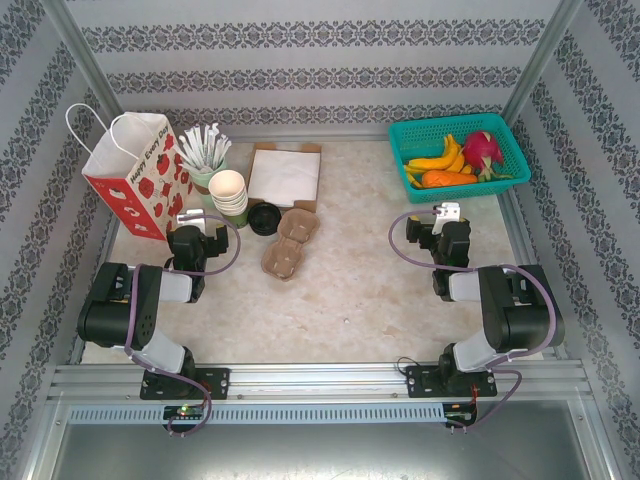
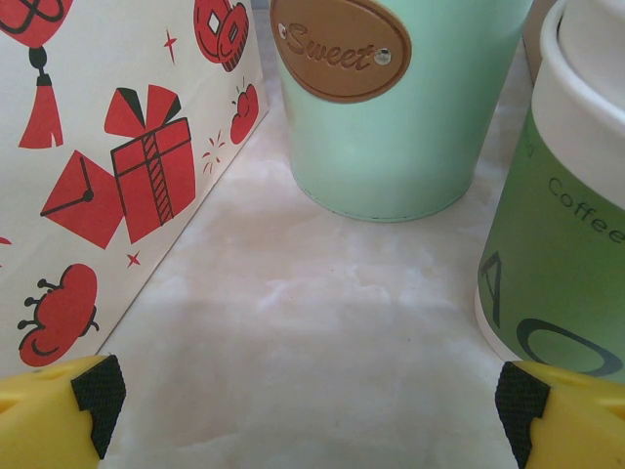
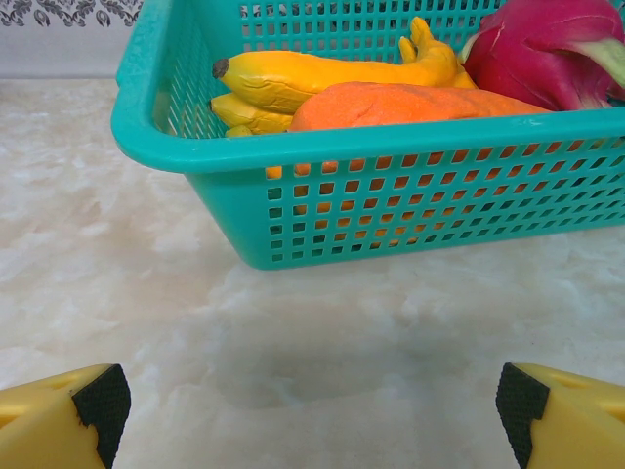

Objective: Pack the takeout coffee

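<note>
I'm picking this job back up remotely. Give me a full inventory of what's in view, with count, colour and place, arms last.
paper bag: 1, white with red prints, far left
bucket: 1, mint green, right of the bag, holding white-wrapped sticks
cup stack: 1, cream cups above a green one, beside the bucket
lids: black, right of the stack; count unclear
cup carrier: 1, brown, right of the lids
flat piece: 1, white on brown, behind the carrier
basket: 1, teal, far right, holding yellow bananas, an orange carrot-like item, a magenta dragon fruit
left gripper: 1, yellow and black, open
right gripper: 1, yellow and black, open
</note>
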Controlling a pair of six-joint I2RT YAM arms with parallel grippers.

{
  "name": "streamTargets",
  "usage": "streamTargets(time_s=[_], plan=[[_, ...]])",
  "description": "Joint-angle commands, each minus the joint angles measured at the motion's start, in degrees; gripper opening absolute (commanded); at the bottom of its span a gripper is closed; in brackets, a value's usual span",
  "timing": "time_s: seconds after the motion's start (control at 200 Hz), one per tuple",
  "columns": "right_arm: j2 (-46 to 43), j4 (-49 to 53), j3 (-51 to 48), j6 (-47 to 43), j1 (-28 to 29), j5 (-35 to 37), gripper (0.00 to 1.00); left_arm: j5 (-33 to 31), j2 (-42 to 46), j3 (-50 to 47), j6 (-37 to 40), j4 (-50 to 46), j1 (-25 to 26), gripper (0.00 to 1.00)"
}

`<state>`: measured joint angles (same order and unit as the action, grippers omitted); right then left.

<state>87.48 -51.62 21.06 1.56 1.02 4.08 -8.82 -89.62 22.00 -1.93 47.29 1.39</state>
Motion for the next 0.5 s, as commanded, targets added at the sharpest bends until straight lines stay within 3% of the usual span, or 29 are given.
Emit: streamTargets(time_s=[0.0,0.33,0.495], plan=[[-1.13,-0.37,0.56,0.80,0.10,0.79,0.98,0.01,0.39,0.46,-0.20,2.71,0.06,1.00],[-1.60,-0.57,0.38,1.15,-0.20,0.72,0.98,3.78,2.82,2.16,1.45,-2.19,0.11,1.00],[-8.47,5.24,0.61,1.92,-1.24,-1.79,0.98,3.61,9.88,6.02,3.33,-16.62,0.11,1.00]])
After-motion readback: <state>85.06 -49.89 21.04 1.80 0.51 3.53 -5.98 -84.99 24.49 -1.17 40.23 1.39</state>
